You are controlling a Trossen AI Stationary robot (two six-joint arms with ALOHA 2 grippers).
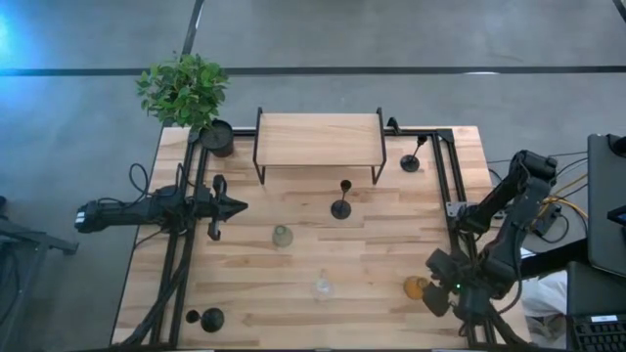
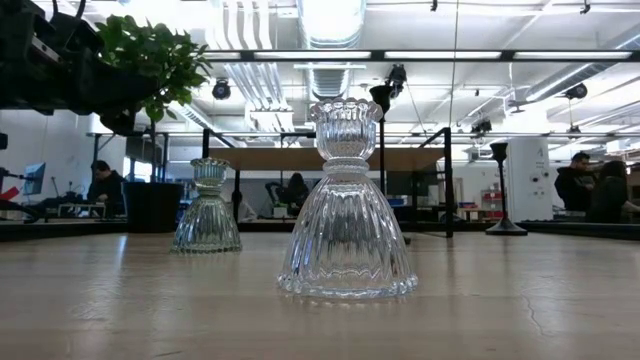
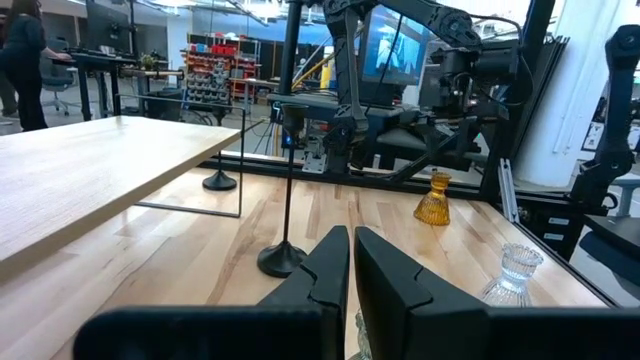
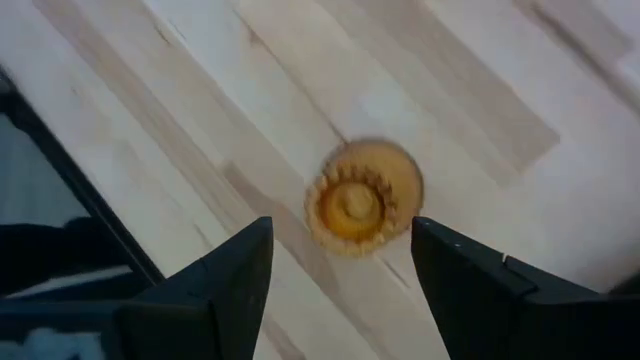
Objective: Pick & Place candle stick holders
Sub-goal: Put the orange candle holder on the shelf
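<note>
An amber glass candle holder (image 1: 416, 287) stands on its base near the table's right near corner. My right gripper (image 4: 341, 228) is open above it, pointing down, with a finger on either side of it and touching nothing; the holder shows from above in the right wrist view (image 4: 362, 197). A clear glass holder (image 1: 323, 288) and a faintly greenish one (image 1: 283, 236) stand mid-table. Black holders are at the middle (image 1: 340, 208), the far right (image 1: 411, 161) and the near left (image 1: 210, 318). My left gripper (image 1: 230, 207) is shut and empty at the left.
A wooden riser on black legs (image 1: 318, 139) stands at the far middle. A black pot (image 1: 217, 137) with a green plant (image 1: 184, 88) is at the far left corner. Black frame rails (image 1: 440, 186) run along both sides. People show in the room beyond.
</note>
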